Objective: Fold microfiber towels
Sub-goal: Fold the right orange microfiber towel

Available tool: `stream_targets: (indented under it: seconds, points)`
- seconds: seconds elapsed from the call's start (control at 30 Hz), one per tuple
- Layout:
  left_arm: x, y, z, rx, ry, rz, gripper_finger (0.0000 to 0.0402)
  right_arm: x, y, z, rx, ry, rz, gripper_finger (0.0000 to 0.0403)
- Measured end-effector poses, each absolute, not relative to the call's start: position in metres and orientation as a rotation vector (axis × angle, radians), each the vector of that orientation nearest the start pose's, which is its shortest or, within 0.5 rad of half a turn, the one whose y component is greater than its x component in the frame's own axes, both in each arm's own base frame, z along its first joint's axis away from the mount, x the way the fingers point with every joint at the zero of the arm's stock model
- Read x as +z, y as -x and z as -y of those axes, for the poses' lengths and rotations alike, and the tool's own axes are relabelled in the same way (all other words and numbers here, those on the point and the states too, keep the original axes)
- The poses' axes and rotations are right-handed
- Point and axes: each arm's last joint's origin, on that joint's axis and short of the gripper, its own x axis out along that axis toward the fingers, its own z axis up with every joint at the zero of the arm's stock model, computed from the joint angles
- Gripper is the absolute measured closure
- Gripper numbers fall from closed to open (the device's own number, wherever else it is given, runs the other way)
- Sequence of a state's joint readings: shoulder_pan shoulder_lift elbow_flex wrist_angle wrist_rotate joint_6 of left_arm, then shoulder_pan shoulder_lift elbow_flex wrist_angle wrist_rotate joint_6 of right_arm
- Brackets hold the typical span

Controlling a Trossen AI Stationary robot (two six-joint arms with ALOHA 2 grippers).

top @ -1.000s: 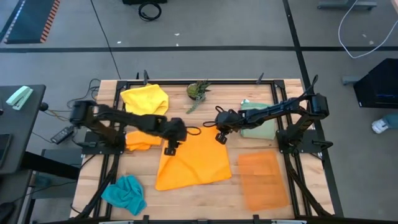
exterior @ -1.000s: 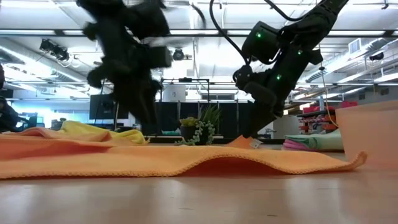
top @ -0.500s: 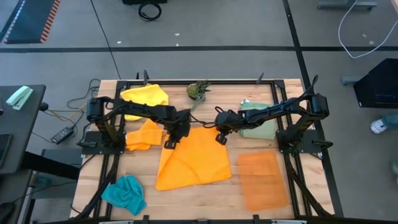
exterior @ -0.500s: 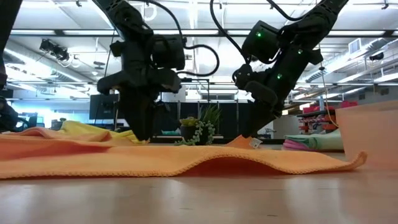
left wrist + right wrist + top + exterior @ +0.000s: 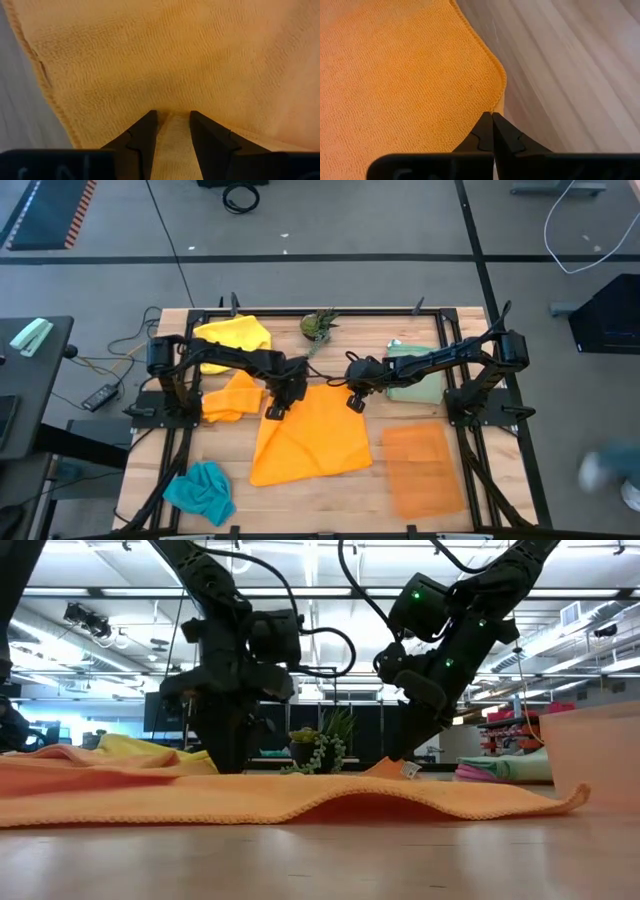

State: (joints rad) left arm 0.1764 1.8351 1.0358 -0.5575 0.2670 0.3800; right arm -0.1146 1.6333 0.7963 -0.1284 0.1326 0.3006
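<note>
— Where are my grippers?

— My right gripper (image 5: 492,116) is pinched tight on the orange towel (image 5: 310,435)'s far right corner. My left gripper (image 5: 171,116) straddles a ridge of cloth, fingers apart, probably not gripping.

— Next?

— Close left fully, then lift both corners level together.

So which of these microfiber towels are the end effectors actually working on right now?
The large orange microfiber towel spread flat mid-table. Both the left end effector and right end effector sit at its far corners; the other towels lie untouched.
</note>
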Motion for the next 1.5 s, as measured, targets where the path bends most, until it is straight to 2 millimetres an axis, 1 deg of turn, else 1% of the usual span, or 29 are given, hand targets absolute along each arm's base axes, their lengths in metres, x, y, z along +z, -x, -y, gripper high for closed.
stream_targets:
  seconds: [0.1,0.17,0.23,0.3,0.33,0.37,0.47,0.57,0.67,0.73,0.83,0.93,1.03,1.13,1.2,1.27,1.33,1.43,1.5]
  points:
    - [0.132,-0.319,-0.049,-0.322,-0.028,-1.281,0.0282,0.146,-0.298,0.038,-0.371,-0.267,-0.926,0.0403]
    - [0.133,-0.318,-0.049,-0.32,-0.031,-1.288,0.0299,0.146,-0.298,0.038,-0.371,-0.264,-0.926,0.0403]
    - [0.135,-0.316,-0.049,-0.329,-0.039,-1.295,0.0328,0.146,-0.297,0.04,-0.375,-0.265,-0.926,0.0403]
    - [0.138,-0.315,-0.049,-0.329,-0.047,-1.289,0.037,0.146,-0.297,0.041,-0.379,-0.267,-0.926,0.0403]
    - [0.14,-0.315,-0.049,-0.326,-0.048,-1.281,0.0385,0.146,-0.297,0.042,-0.382,-0.268,-0.926,0.0403]
    - [0.142,-0.315,-0.048,-0.318,-0.041,-1.275,0.0391,0.146,-0.297,0.043,-0.384,-0.267,-0.927,0.0403]
    - [0.154,-0.312,-0.048,-0.305,-0.037,-1.254,0.039,0.146,-0.296,0.046,-0.391,-0.268,-0.928,0.0403]
    - [0.171,-0.306,-0.045,-0.297,-0.03,-1.217,0.0396,0.146,-0.296,0.049,-0.398,-0.269,-0.928,0.0403]
    - [0.191,-0.297,-0.042,-0.306,0.01,-1.188,0.0395,0.146,-0.295,0.049,-0.395,-0.262,-0.94,0.0403]
    - [0.206,-0.287,-0.038,-0.324,0.054,-1.179,0.0397,0.149,-0.291,0.048,-0.397,-0.263,-0.962,0.0403]
    - [0.226,-0.27,-0.03,-0.323,0.099,-1.176,0.0397,0.162,-0.282,0.044,-0.399,-0.269,-0.974,0.0403]
    - [0.247,-0.258,-0.019,-0.324,0.102,-1.12,0.0398,0.179,-0.274,0.04,-0.39,-0.266,-0.935,0.0403]
    - [0.266,-0.25,-0.008,-0.341,0.08,-1.023,0.0398,0.197,-0.269,0.037,-0.384,-0.256,-0.864,0.0403]
    - [0.283,-0.245,0.001,-0.357,0.061,-0.91,0.0399,0.21,-0.265,0.037,-0.382,-0.255,-0.803,0.0403]
    - [0.291,-0.244,0.006,-0.367,0.055,-0.841,0.0399,0.215,-0.263,0.039,-0.384,-0.252,-0.783,0.0403]
    - [0.297,-0.24,0.011,-0.366,0.048,-0.816,0.0398,0.216,-0.261,0.041,-0.387,-0.246,-0.782,0.0403]
    - [0.303,-0.242,0.014,-0.333,0.045,-0.76,0.0399,0.217,-0.262,0.046,-0.381,-0.252,-0.774,0.0403]
    - [0.306,-0.244,0.015,-0.271,0.058,-0.728,0.0399,0.21,-0.266,0.054,-0.367,-0.281,-0.774,0.0402]
    - [0.306,-0.244,0.014,-0.24,0.055,-0.731,0.0398,0.205,-0.269,0.06,-0.376,-0.276,-0.791,0.0394]
